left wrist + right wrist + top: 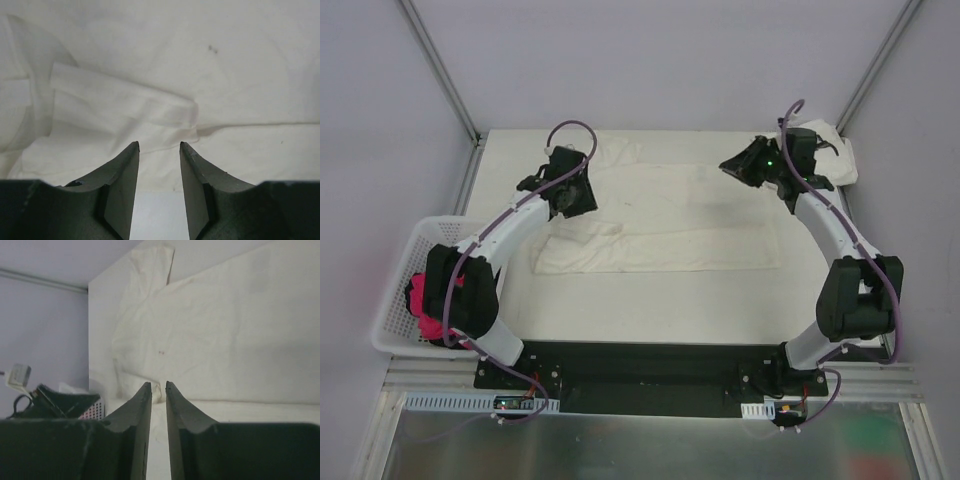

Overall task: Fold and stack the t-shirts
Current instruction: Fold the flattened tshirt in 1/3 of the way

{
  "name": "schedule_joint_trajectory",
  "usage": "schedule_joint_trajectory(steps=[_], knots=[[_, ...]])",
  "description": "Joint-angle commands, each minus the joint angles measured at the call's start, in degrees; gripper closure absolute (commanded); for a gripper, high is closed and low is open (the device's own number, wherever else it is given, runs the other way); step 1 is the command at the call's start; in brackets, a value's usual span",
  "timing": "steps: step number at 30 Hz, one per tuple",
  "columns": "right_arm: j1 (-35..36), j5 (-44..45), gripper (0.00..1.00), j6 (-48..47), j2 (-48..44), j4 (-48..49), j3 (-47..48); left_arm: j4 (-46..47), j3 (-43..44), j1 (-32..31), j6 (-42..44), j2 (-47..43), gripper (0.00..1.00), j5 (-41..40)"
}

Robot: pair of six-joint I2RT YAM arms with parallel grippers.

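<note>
A large cream-white t-shirt [670,225] lies spread across the middle of the table, its near part folded into a long band. My left gripper [575,197] hovers over the shirt's left side. In the left wrist view it [158,146] stands open above a folded sleeve [125,105], with nothing between the fingers. My right gripper [735,168] is above the shirt's far right part. Its jaws [157,385] are only a narrow gap apart and hold nothing, with the shirt [210,330] stretched out beyond them. A second white cloth bundle [828,140] sits in the far right corner.
A white plastic basket [395,290] stands off the table's left edge with a pink item [420,297] inside. The basket's wall [92,410] also shows in the right wrist view. Grey walls and metal frame posts [445,75] enclose the table.
</note>
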Motion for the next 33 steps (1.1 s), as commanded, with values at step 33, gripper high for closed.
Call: schedule_joint_trajectory(steps=[33], knots=[[1.5,0.2,0.77,-1.3,-0.1,-1.2,0.5,-5.2,9.5,-3.3,5.8,22.7,0.64,-2.2]])
